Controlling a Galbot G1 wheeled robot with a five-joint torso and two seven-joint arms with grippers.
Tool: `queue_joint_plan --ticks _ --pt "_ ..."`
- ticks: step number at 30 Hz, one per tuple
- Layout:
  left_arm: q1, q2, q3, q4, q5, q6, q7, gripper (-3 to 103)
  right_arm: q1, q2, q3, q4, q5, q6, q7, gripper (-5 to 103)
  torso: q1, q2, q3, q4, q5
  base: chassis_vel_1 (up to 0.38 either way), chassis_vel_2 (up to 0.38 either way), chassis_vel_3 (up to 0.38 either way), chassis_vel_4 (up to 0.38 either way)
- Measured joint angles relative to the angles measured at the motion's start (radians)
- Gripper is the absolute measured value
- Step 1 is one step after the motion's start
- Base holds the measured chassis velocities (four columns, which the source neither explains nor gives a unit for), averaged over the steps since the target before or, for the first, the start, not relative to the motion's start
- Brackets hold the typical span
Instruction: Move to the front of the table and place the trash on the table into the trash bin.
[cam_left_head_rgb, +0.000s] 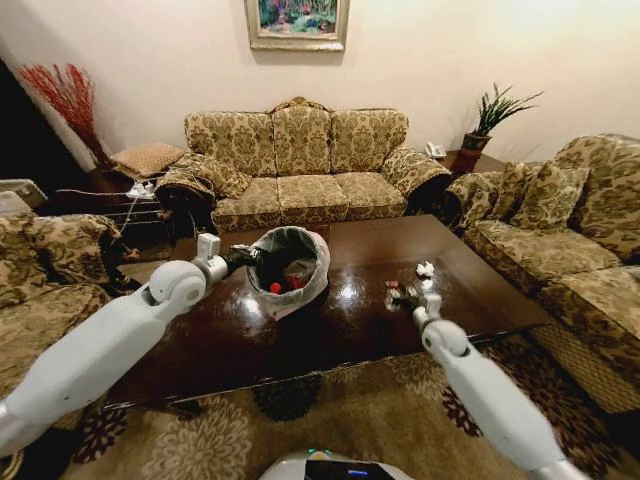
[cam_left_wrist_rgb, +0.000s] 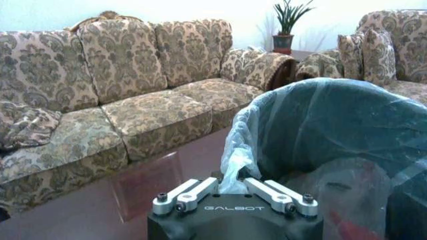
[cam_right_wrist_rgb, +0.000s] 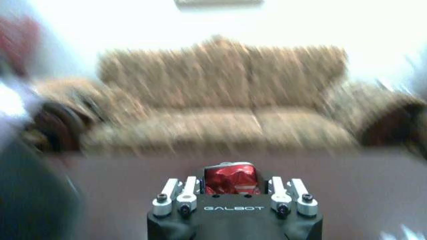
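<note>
The trash bin (cam_left_head_rgb: 290, 262), dark with a grey-white liner, stands tilted on the dark glossy table (cam_left_head_rgb: 360, 245). Red trash (cam_left_head_rgb: 284, 285) lies inside it. My left gripper (cam_left_head_rgb: 240, 258) is at the bin's left rim; the left wrist view shows this gripper (cam_left_wrist_rgb: 232, 186) shut on the bunched liner of the bin (cam_left_wrist_rgb: 333, 130). To the right of the bin, low over the table, my right gripper (cam_left_head_rgb: 405, 297) is shut on a crushed red-and-silver can (cam_right_wrist_rgb: 229, 180), seen between the fingers (cam_right_wrist_rgb: 229, 184). A white paper ball (cam_left_head_rgb: 425, 268) lies just beyond it.
A patterned three-seat sofa (cam_left_head_rgb: 300, 160) stands behind the table, another sofa (cam_left_head_rgb: 570, 230) to the right and an armchair (cam_left_head_rgb: 50, 270) to the left. A potted plant (cam_left_head_rgb: 490, 120) sits in the far corner. Floral carpet (cam_left_head_rgb: 330, 410) lies between me and the table.
</note>
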Motion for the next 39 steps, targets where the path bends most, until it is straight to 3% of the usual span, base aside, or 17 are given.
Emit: queue_joint_plan --ticks 6,8,13,16,24,31,33,37,39 --pt "0.021 -0.004 0.0 -0.02 0.001 0.011 -0.014 2 0.18 -0.095 -0.107 0.15 0.151 -0.022 0.012 43 0.0 0.0 0.0 0.0002 -0.0003 0.0 0.0 0.0 0.0" --pt "0.022 -0.004 0.005 -0.023 0.002 0.024 -0.013 2 0.3 -0.124 -0.205 0.226 0.257 -0.037 0.014 43 0.0 0.0 0.0 -0.0001 -0.0002 0.0 0.0 0.0 0.0" --pt "0.016 -0.006 0.016 -0.03 0.0 0.046 -0.013 2 0.449 -0.105 -0.351 0.266 0.341 -0.022 0.016 43 0.0 0.0 0.0 0.0 -0.0001 0.0 0.0 0.0 0.0" --pt "0.012 -0.006 0.018 -0.035 -0.002 0.05 -0.013 2 0.563 -0.034 -0.464 0.263 0.375 -0.008 0.018 43 0.0 0.0 0.0 0.0001 -0.0001 0.0 0.0 0.0 0.0" --pt "0.038 -0.004 -0.001 -0.043 0.002 0.05 -0.015 2 0.644 0.094 -0.606 0.168 0.349 -0.009 0.024 43 0.0 0.0 0.0 0.0004 -0.0001 0.0 0.0 0.0 0.0" --pt "0.064 -0.002 -0.016 -0.046 0.016 0.04 -0.015 2 0.624 0.097 -0.637 0.157 0.316 -0.048 0.006 40 0.0 0.0 0.0 0.0 0.0003 0.0 0.0 0.0 0.0" --pt "0.064 -0.002 -0.016 -0.045 0.016 0.039 -0.015 2 0.619 0.094 -0.637 0.167 0.315 -0.06 0.004 42 0.0 0.0 0.0 -0.0001 0.0003 0.0 0.0 0.0 0.0" --pt "0.055 -0.006 -0.015 -0.042 0.016 0.038 -0.014 2 0.606 0.084 -0.649 0.178 0.304 -0.069 -0.008 65 0.0 0.0 0.0 0.0 0.0002 0.0 0.0 0.0 0.0" --pt "0.054 -0.007 -0.013 -0.042 0.016 0.038 -0.014 2 0.603 0.084 -0.65 0.176 0.302 -0.068 -0.008 65 0.0 0.0 0.0 0.0 0.0002 0.0 0.0 0.0 0.0"
